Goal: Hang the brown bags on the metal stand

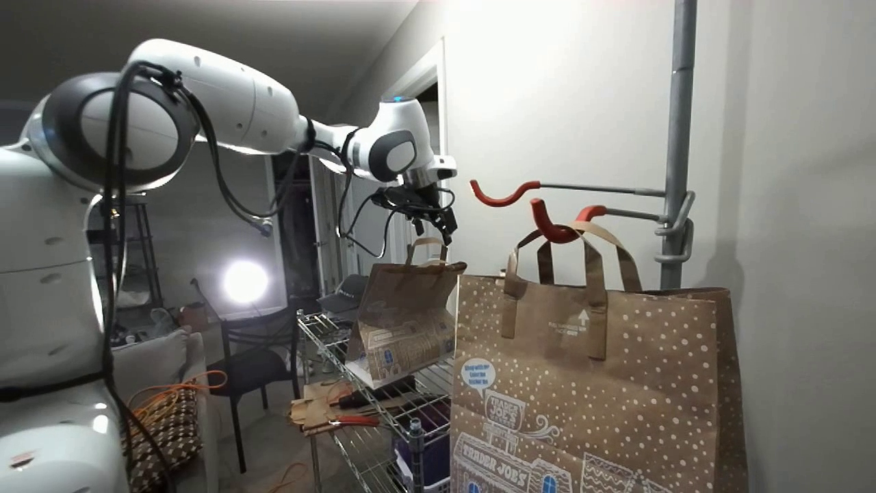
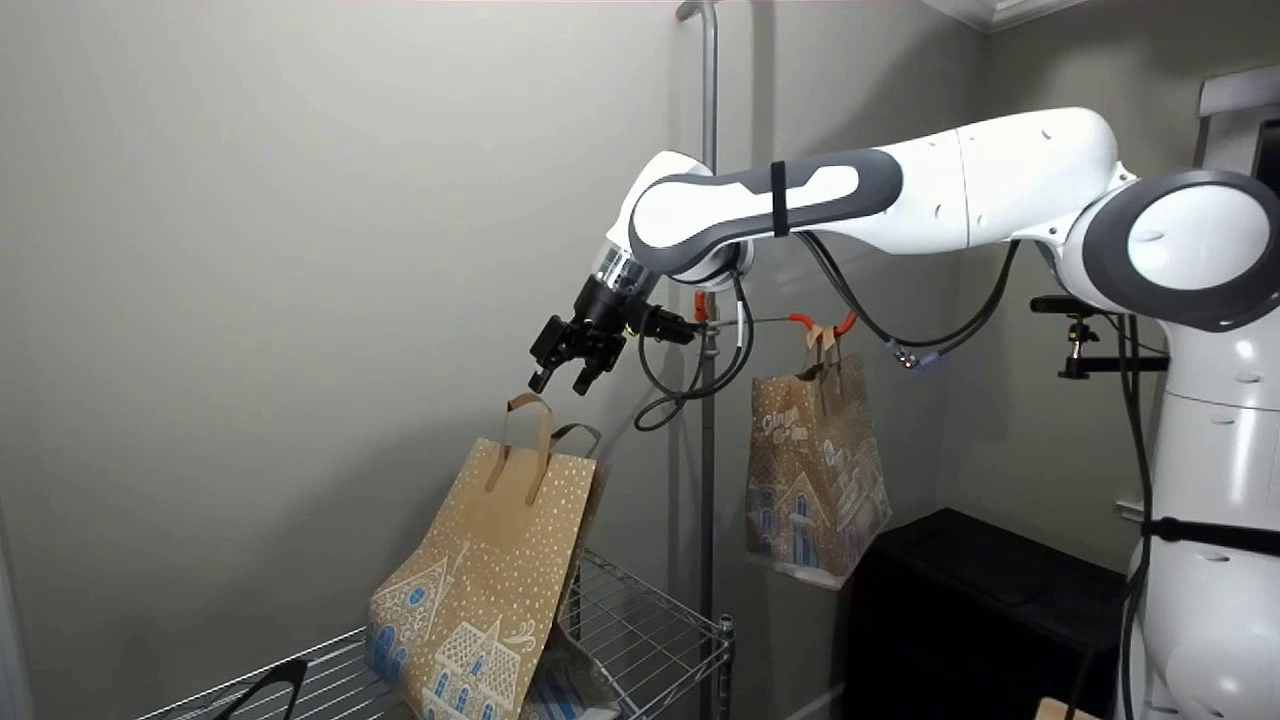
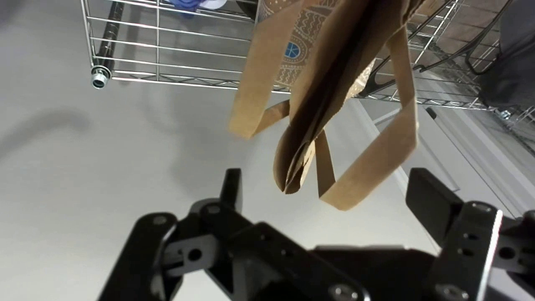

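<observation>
One brown bag stands tilted on the wire rack, in both exterior views (image 1: 407,308) (image 2: 480,560). It also shows from above in the wrist view (image 3: 347,62), mouth nearly closed, with both handles (image 3: 372,163) sticking out. Another brown bag (image 1: 588,390) hangs by its handles from a red hook (image 1: 561,233) of the metal stand (image 1: 679,123); it also shows in an exterior view (image 2: 815,460). Another red hook (image 1: 503,198) of the stand holds nothing. My gripper (image 3: 325,179) is open and empty, just above the standing bag's handles, in both exterior views (image 1: 434,233) (image 2: 561,384).
The wire rack (image 2: 650,640) stands beside the pole. A dark cap (image 1: 342,294) and a black thin-framed object (image 2: 265,685) lie on it. A black box-like object (image 2: 985,600) stands below the hung bag, near the robot base. A wall is behind the stand.
</observation>
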`<action>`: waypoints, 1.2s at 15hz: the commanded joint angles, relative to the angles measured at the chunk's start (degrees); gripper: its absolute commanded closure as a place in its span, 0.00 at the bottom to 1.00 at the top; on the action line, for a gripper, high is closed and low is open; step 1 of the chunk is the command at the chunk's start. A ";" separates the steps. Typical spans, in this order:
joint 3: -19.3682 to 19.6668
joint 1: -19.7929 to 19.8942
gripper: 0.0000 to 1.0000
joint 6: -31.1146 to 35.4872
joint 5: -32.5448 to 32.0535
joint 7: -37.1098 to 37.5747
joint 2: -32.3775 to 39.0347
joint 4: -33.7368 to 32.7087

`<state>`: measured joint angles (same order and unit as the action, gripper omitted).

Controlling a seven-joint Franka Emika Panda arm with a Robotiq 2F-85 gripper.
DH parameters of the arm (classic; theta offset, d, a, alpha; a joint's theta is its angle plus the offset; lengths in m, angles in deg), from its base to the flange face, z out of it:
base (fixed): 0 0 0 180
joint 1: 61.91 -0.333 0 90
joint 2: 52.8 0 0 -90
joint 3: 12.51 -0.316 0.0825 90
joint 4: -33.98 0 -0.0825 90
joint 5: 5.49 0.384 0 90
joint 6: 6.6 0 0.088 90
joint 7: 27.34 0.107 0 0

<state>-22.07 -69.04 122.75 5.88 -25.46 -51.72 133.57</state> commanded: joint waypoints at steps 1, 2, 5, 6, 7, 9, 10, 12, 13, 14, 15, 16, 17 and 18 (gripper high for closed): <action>0.89 -0.15 0.00 -4.49 -2.06 0.96 2.55 -2.24; 1.09 -0.04 0.00 -5.31 -2.01 0.95 2.76 -1.97; 1.86 0.33 0.00 -7.67 -0.80 1.02 2.91 -1.08; 2.11 0.45 0.00 -8.33 0.04 0.79 2.68 -0.68; 2.28 0.57 0.00 -8.72 1.11 0.42 2.50 -0.40; 2.40 0.65 0.00 -9.40 3.48 -0.39 2.29 -0.11; 2.37 0.59 0.00 -9.41 4.62 -0.55 2.35 -0.02; 2.19 0.39 0.00 -9.81 6.43 -0.39 2.74 -0.04; 2.16 0.27 0.00 -10.05 6.65 0.25 2.97 0.10; 2.17 0.18 0.00 -10.16 6.50 0.94 3.11 0.34; 2.22 0.15 0.00 -10.33 6.10 1.42 3.23 0.71; 2.26 0.10 0.25 -10.18 5.54 2.30 3.30 1.10; 2.27 0.08 0.26 -10.09 5.22 2.47 3.29 1.41; 2.26 0.12 0.32 -10.10 5.44 2.32 3.24 1.67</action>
<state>-19.83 -68.96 113.28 10.88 -24.30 -48.01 134.05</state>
